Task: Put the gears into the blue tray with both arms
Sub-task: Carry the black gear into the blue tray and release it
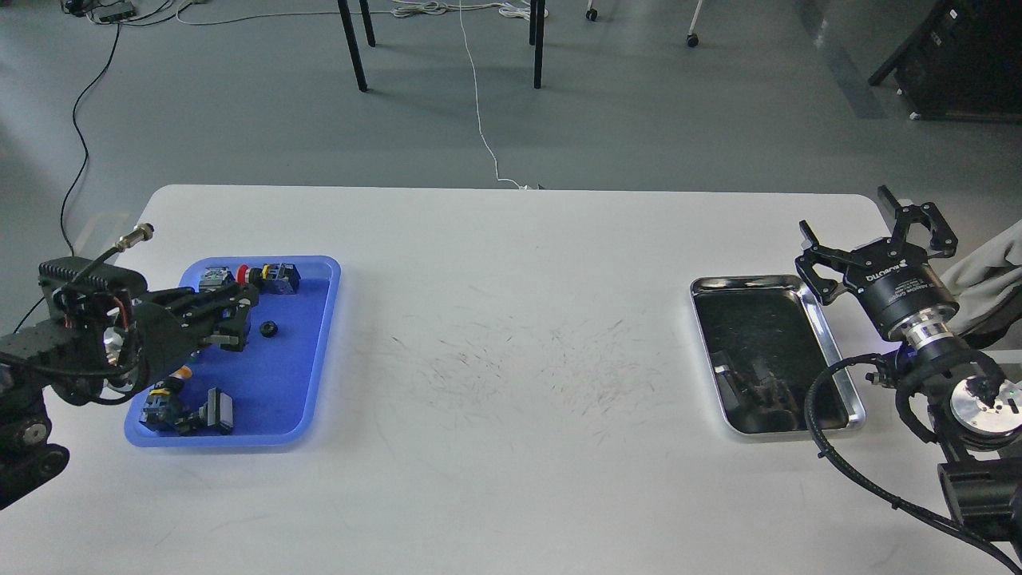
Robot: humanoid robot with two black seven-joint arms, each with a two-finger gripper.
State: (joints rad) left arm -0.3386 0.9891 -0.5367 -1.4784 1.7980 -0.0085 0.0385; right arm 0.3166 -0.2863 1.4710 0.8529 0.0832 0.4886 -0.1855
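**Gear already in the blue tray, left arm nearest**

One gear (269, 328) lies inside the blue tray (323, 351), just right of the left gripper (239, 319); whether that gripper's fingers are parted cannot be told. Push-button switches (267, 275) share the tray. Far right of the tray, the right gripper (878, 235) is spread open, empty, beside the bare steel tray (838, 359).

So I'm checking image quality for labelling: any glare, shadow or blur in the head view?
Head view: even light, soft shadows; steel tray mirrors dark shapes; gear in the blue tray is small and soft-edged, its teeth unreadable; left gripper is dark, its fingers hard to separate.
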